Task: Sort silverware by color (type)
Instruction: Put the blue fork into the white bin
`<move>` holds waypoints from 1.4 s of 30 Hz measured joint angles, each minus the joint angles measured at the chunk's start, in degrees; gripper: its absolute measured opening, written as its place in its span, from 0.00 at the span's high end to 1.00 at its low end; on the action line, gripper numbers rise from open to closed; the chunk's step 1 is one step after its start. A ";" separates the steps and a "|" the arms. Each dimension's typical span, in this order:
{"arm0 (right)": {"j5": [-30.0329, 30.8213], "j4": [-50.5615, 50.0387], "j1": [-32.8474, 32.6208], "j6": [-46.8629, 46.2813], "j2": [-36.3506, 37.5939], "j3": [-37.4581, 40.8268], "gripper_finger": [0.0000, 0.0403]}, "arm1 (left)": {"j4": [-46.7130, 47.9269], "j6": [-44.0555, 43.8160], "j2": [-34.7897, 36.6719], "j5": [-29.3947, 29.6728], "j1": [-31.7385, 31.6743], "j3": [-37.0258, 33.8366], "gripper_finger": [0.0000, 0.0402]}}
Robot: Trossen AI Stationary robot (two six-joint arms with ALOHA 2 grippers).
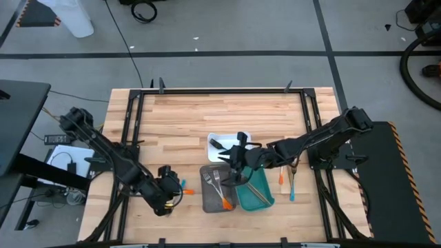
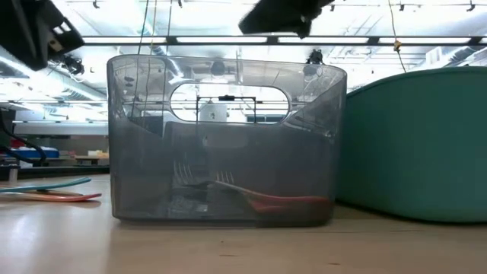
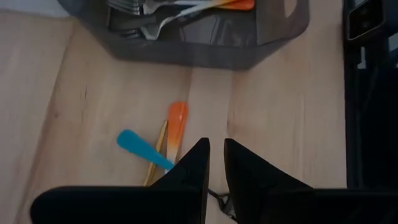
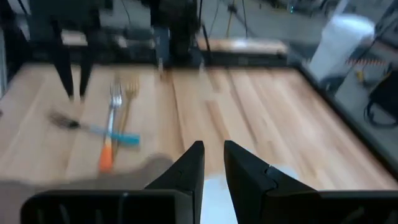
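High view shows you the grey tray (image 1: 210, 200) holding forks (image 1: 216, 180), beside the teal tray (image 1: 265, 198). Your right gripper (image 1: 238, 163) hovers above them and your left gripper (image 3: 216, 163) over loose silverware (image 3: 175, 124); both stand slightly parted, empty.

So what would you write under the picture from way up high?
Two robot arms sort silverware: right gripper hovers over the grey tray and teal tray; left gripper waits nearby.

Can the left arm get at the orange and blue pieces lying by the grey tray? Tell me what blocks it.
Probably yes. The left gripper hangs right over the orange-handled piece and the blue-handled piece, which lie on bare wood beside the grey tray. Nothing stands between. They cross each other, so picking one cleanly may be awkward.
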State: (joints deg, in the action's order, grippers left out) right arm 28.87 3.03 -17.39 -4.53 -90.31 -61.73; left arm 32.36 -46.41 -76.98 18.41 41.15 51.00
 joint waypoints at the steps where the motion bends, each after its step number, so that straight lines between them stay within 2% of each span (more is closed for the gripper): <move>1: 0.16 2.05 0.00 1.38 -0.05 0.62 0.82 | 0.15 -1.04 -0.28 -0.03 0.03 0.00 0.86; 4: -0.22 8.64 -0.02 4.65 -0.54 2.16 0.82 | -0.08 -4.25 -1.16 -0.22 0.47 0.00 0.86; 12: 0.20 11.91 0.09 7.82 -0.56 4.68 0.82 | -0.75 -8.38 -4.50 -0.39 2.25 0.00 0.86; 19: 3.21 12.35 0.15 8.14 -0.54 6.05 0.82 | -1.66 -10.00 -7.01 -1.83 1.50 0.00 0.86; 29: 3.19 12.37 0.64 8.76 -0.51 6.05 0.82 | -1.80 -9.57 -7.30 -1.44 1.09 3.12 0.86; 42: 3.05 12.20 0.66 8.04 -0.49 6.05 0.82 | 2.75 -9.51 -14.01 -2.60 1.03 7.02 0.87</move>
State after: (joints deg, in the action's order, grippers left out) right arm 31.92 15.23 -16.73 3.51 -90.80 -55.68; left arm 35.11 -55.93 -90.99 15.81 42.17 58.03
